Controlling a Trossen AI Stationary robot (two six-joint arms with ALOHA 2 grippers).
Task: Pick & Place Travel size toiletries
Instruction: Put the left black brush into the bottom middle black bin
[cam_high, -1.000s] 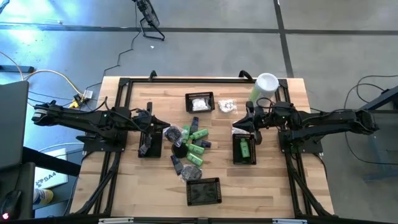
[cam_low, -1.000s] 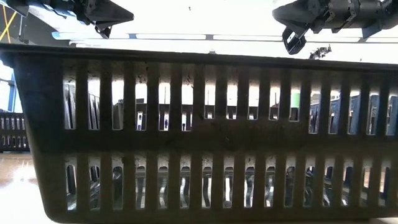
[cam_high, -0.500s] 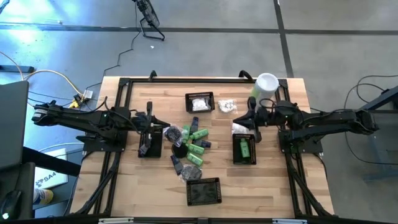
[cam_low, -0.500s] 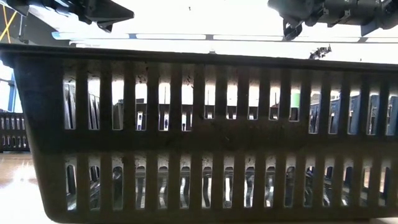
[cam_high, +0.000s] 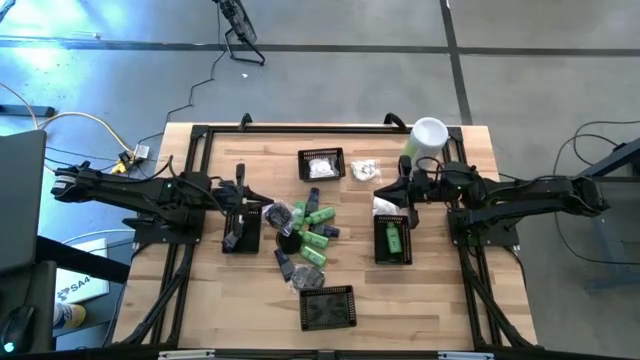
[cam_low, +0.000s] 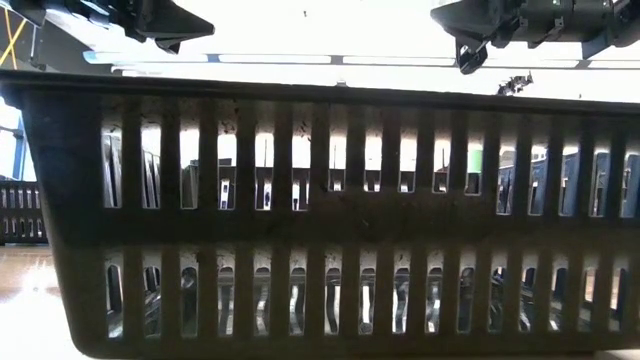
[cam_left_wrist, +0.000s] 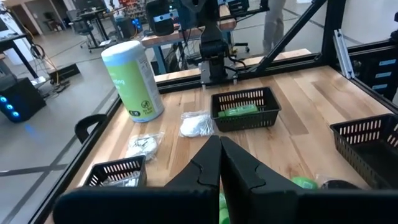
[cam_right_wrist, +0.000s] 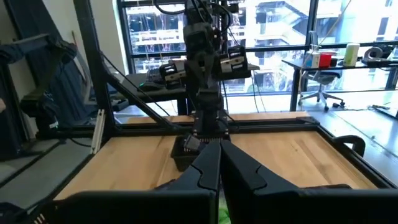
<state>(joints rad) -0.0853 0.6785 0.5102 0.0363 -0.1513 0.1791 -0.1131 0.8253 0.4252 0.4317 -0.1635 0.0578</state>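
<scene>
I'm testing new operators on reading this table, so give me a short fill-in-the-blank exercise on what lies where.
1. The basket under the right hand holds a ____ bottle.
2. The tall canister has a ____ lid.
3. The fingers of the left hand are ____.
4. The number of black baskets on the table is ____.

Missing words: green; white; shut; four

Pale wood table (cam_high: 440, 290), matt; black plastic slatted basket (cam_low: 320, 210); crinkly white packets (cam_high: 362, 171).

bright green bottles (cam_high: 316, 226), white packets (cam_high: 363, 171), black slatted baskets (cam_high: 327, 307), possibly pale-green canister (cam_left_wrist: 132, 79)
</scene>
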